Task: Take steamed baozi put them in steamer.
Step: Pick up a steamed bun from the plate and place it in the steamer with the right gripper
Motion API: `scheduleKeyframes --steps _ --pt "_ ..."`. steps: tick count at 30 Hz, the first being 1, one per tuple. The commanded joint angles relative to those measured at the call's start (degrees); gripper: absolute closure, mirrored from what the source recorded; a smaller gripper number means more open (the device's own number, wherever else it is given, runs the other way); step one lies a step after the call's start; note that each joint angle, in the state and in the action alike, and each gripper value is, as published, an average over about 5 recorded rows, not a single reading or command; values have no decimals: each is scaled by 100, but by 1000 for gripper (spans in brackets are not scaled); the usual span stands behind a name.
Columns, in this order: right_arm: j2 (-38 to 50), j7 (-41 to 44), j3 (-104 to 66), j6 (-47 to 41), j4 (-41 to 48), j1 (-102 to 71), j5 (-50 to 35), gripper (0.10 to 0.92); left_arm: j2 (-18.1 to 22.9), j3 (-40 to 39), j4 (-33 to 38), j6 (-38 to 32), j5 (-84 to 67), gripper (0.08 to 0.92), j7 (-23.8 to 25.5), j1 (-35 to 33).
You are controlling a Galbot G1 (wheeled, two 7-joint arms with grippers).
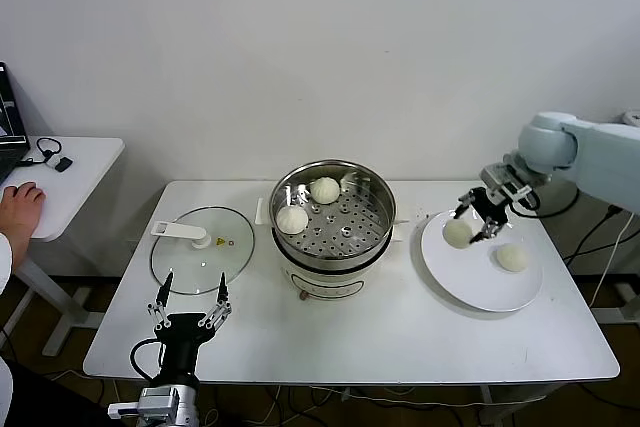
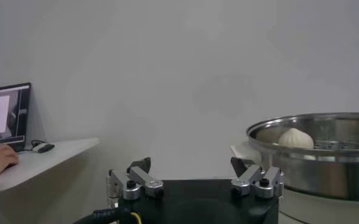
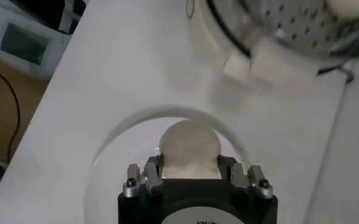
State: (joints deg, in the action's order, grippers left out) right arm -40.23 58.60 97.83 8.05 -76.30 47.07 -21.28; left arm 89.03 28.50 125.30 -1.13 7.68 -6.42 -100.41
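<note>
- Our right gripper (image 1: 478,219) was clamped on a cream-white domed baozi (image 1: 459,234) over the round white plate (image 1: 480,292); squeezing could dent it.
- It might slip before reaching the shiny steel steamer (image 1: 335,209).
- Our left gripper (image 1: 189,299) waited open near the table's front edge.

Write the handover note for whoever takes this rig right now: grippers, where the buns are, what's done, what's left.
Right gripper: shut on a baozi over the white plate.
Left gripper: open, empty, parked at the table's front left, near the glass lid.
Done: two baozi sit in the steamer.
Left: carry the held bun to the steamer, then the last one on the plate.
</note>
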Motion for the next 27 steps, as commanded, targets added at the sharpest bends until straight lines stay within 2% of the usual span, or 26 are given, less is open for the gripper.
scheduleKeyframes --steps 1,12,23,27 --pt "-1002 -263 499 1171 -642 1417 -217 427 -18 -1 7 38 -45 177 4 33" --pt "-1708 -793 159 2486 -707 1098 125 423 -12 -22 -32 61 -44 177 3 75" --pt "-2274 -1024 -268 3250 345 -113 976 398 -6 -6 -23 61 -42 177 1 48" --pt "-2630 -1032 -439 3358 808 -465 1040 378 -12 16 -32 58 -51 177 0 29"
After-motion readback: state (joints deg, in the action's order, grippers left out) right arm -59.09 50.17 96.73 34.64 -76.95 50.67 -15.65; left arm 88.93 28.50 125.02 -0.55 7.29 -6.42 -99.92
